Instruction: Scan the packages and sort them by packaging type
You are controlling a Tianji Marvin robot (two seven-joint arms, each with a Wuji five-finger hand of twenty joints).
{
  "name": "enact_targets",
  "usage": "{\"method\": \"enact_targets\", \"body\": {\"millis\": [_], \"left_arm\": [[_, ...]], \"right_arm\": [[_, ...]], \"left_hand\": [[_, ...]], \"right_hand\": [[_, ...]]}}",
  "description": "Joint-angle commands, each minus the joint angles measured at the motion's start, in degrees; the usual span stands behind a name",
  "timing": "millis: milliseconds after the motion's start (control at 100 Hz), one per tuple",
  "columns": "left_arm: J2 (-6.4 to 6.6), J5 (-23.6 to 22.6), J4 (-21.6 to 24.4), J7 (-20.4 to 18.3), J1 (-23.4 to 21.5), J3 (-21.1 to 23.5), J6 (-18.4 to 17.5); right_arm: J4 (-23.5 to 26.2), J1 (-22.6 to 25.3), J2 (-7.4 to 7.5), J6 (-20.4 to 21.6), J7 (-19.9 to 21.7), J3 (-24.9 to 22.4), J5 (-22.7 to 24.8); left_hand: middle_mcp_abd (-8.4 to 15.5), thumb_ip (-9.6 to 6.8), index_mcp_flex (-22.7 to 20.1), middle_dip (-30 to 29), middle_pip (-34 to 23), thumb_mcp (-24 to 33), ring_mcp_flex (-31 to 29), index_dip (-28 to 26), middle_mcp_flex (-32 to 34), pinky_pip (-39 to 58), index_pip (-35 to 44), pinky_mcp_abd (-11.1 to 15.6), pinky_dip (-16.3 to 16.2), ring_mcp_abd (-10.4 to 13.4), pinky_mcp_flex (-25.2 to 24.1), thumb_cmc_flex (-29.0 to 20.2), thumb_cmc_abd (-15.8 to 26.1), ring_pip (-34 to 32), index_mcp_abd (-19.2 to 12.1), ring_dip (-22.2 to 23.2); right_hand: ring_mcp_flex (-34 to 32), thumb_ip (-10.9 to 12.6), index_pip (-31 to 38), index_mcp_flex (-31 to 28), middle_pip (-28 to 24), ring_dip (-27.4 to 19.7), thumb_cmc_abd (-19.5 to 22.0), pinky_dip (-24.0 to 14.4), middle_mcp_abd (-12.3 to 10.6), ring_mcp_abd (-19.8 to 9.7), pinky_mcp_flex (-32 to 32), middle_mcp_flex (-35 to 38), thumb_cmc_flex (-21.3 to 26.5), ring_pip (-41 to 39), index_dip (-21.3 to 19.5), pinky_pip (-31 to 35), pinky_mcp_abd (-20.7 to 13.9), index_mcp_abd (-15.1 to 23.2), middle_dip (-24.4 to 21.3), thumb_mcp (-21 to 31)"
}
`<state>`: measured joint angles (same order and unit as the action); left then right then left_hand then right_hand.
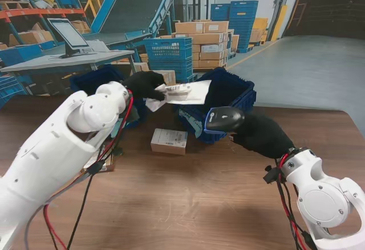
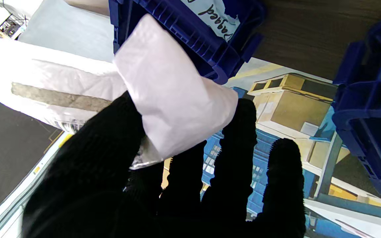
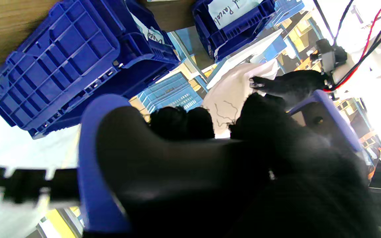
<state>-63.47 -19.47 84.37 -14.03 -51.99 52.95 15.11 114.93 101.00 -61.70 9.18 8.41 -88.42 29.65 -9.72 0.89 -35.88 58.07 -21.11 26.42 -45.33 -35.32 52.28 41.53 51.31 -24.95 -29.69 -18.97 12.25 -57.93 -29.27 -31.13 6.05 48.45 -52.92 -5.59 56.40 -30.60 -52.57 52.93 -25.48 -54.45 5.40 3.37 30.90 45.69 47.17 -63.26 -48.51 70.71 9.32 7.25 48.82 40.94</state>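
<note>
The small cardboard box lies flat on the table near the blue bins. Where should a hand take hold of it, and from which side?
Judging from the stand view, the cardboard box lies flat, label up, apart from both blue bins. Probably best to come from straight above and pinch its two long edges, the one nearer to me and the one farther; its low, flat shape leaves little side wall to grip.

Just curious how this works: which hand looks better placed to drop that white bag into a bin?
Probably the left hand. It already holds the white bag up beside the blue bin, while the right hand is busy gripping the scanner.
</note>
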Motion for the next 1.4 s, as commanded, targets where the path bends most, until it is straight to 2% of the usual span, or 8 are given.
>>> {"method": "enact_targets", "body": {"millis": [0, 380, 760, 920, 1130, 1250, 1390], "left_arm": [[-1.91, -0.7, -1.0, -0.8, 1.7, -1.1, 0.4], [-7.74, 6.5, -13.0, 5.0, 12.1, -10.8, 3.0], [-13.69, 12.3, -25.1, 8.0, 19.2, -16.9, 1.2], [-15.76, 13.0, -29.0, 8.6, 21.1, -19.1, 0.3], [-17.28, 12.0, -32.1, 9.0, 21.8, -21.6, -1.9], [-19.22, 14.7, -35.2, 10.2, 21.6, -21.5, -2.2], [-21.44, 15.4, -39.7, 11.1, 22.3, -22.5, -4.0]], "right_arm": [[-0.2, 0.6, -0.32, 0.4, 0.8, -0.4, -0.4], [-2.2, 0.8, -0.35, 2.3, 0.8, -1.6, -2.3], [-3.9, 1.8, -0.5, 3.3, 0.6, -2.3, -4.6], [-4.2, 2.1, -0.48, 3.3, 0.8, -2.6, -4.9], [-3.9, 2.9, -0.58, 3.3, 0.6, -3.3, -5.4], [-3.6, 3.6, -0.58, 3.2, 0.7, -3.8, -5.5], [-3.2, 4.4, -0.57, 3.0, 1.0, -4.3, -5.6]], "left_hand": [[1.7, -2.11, -1.5, 2.0, -4.0, 5.3, -0.8, -1.1, 3.8, 1.4, 1.6, -1.7, -1.1, 3.0, -0.4, -5.1, 1.0, -1.8, -1.5, 1.5], [1.7, -2.02, -1.5, 2.0, -3.9, 5.2, -0.6, -1.1, 3.7, 1.5, 1.5, -1.7, -1.3, 2.9, -0.3, -5.3, 1.1, -1.9, -1.4, 1.6], [1.7, -1.89, -1.4, 1.9, -3.9, 5.1, -0.5, -1.1, 3.6, 1.7, 1.4, -1.7, -1.5, 2.9, -0.3, -5.4, 1.3, -1.9, -1.4, 1.6], [1.6, -1.82, -1.4, 1.8, -3.8, 5.0, -0.4, -1.0, 3.6, 1.7, 1.4, -1.7, -1.5, 2.8, -0.4, -5.4, 1.3, -1.7, -1.4, 1.5], [1.8, -1.69, -1.2, 1.6, -3.6, 4.8, -0.4, -1.0, 3.5, 1.8, 1.2, -1.7, -1.6, 2.8, -0.3, -5.5, 1.4, -1.6, -1.2, 1.3], [1.5, -1.63, -1.2, 1.4, -3.5, 4.8, -0.2, -1.0, 3.4, 1.7, 1.1, -1.8, -1.6, 2.6, -0.5, -5.7, 1.5, -1.4, -0.9, 1.1], [1.5, -1.5, -1.2, 1.2, -3.3, 4.6, 0.0, -1.0, 3.3, 1.7, 1.1, -1.8, -1.6, 2.6, -0.5, -5.7, 1.7, -1.2, -1.1, 0.9]], "right_hand": [[-0.2, -0.7, 1.5, -5.2, 0.2, -0.1, 4.3, -1.2, 1.1, 0.5, 0.0, 0.6, 6.1, -0.2, -0.6, 0.7, 0.1, 3.4, 0.3, 6.5], [-0.2, -0.7, 1.5, -5.2, 0.2, -0.1, 4.3, -1.2, 1.0, 0.4, 0.0, 0.5, 6.1, -0.2, -0.6, 0.7, 0.1, 3.4, 0.3, 6.5], [-0.3, -0.7, 1.5, -5.3, 0.3, -0.2, 4.2, -1.3, 1.2, 0.6, 0.0, 0.6, 6.1, -0.2, -0.6, 0.8, 0.3, 3.1, 0.3, 6.6], [-0.3, -0.8, 1.5, -5.3, 0.3, -0.2, 4.2, -1.3, 1.2, 0.7, 0.0, 0.6, 6.1, -0.2, -0.6, 0.8, 0.5, 3.2, 0.3, 6.6], [-0.3, -0.8, 1.5, -5.3, 0.3, -0.2, 4.2, -1.3, 1.2, 0.7, 0.0, 0.6, 6.1, -0.2, -0.6, 0.8, 0.4, 3.1, 0.3, 6.7], [-0.3, -0.8, 1.5, -5.3, 0.3, -0.2, 4.1, -1.3, 1.3, 0.7, 0.0, 0.7, 6.1, -0.2, -0.6, 0.8, 0.3, 3.1, 0.3, 6.7], [-0.3, -0.8, 1.5, -5.3, 0.3, -0.2, 4.2, -1.3, 1.3, 0.7, 0.0, 0.6, 6.1, -0.2, -0.6, 0.8, 0.4, 3.1, 0.3, 6.7]]}}
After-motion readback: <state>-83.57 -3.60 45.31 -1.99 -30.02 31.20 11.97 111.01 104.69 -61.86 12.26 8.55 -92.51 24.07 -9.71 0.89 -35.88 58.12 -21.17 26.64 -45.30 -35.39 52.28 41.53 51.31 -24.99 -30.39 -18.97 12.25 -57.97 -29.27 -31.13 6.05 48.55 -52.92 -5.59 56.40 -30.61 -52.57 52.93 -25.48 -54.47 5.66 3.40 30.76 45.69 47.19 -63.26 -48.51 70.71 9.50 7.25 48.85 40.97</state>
